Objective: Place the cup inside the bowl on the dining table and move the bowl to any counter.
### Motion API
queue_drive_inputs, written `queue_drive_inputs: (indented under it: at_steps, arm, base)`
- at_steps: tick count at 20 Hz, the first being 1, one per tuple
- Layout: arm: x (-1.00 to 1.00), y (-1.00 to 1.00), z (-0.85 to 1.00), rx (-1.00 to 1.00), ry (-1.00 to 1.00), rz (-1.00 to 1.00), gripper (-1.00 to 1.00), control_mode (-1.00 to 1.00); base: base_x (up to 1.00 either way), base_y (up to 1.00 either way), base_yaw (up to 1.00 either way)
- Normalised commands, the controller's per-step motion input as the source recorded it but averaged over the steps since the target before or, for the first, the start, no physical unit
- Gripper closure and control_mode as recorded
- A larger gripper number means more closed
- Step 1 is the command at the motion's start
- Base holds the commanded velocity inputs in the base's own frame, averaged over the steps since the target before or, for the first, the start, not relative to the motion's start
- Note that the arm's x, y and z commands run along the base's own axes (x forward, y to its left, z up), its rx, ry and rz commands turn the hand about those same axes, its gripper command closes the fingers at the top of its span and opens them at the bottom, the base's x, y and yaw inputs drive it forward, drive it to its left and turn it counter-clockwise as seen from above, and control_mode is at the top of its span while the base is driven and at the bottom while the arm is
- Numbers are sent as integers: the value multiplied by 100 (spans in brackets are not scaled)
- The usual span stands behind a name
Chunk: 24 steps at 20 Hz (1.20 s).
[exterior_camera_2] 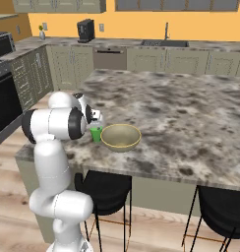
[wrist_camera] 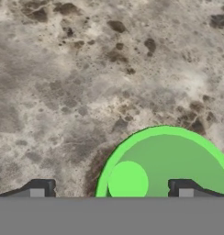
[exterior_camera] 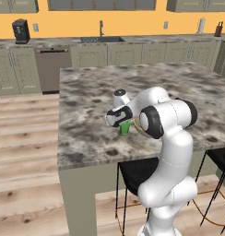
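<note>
The small green cup (exterior_camera: 125, 128) (exterior_camera_2: 96, 134) stands upright on the dining table (exterior_camera: 86, 106) (exterior_camera_2: 191, 113) near its front edge. The olive-yellow bowl (exterior_camera_2: 121, 137) sits right beside it, mostly hidden behind my arm in the left base view (exterior_camera: 137, 123). My gripper (exterior_camera: 123, 121) hangs just above the cup, pointing down, open. In the hand view the gripper (wrist_camera: 111, 192) looks into the cup (wrist_camera: 164, 160) from above. One fingertip (wrist_camera: 38, 190) is outside the cup's rim and the other is over its inside. Nothing is held.
Black stools (exterior_camera: 137, 173) (exterior_camera_2: 105, 189) (exterior_camera_2: 225, 204) stand under the table's near edge. The counter (exterior_camera: 133, 40) (exterior_camera_2: 156, 45) with sink and green cabinets runs along the back wall, with a coffee machine (exterior_camera: 21, 31) on it. A dark oven (exterior_camera_2: 4, 101) is at the left.
</note>
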Motion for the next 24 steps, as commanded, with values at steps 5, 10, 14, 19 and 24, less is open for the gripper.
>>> queue_drive_inputs:
  at_steps: [5,10,14,19,24]
  arm:
    - [0,0,0,0,0,0,100,-100]
    - [0,0,0,0,0,0,100,-100]
    - [0,0,8,0,0,2,100,-100]
    - [-1,1,31,0,0,2,100,-100]
    - [-5,4,46,-3,0,1,100,-100]
  base:
    - [0,0,0]
    - [0,0,0]
    - [0,0,0]
    - [0,0,0]
    - [0,0,0]
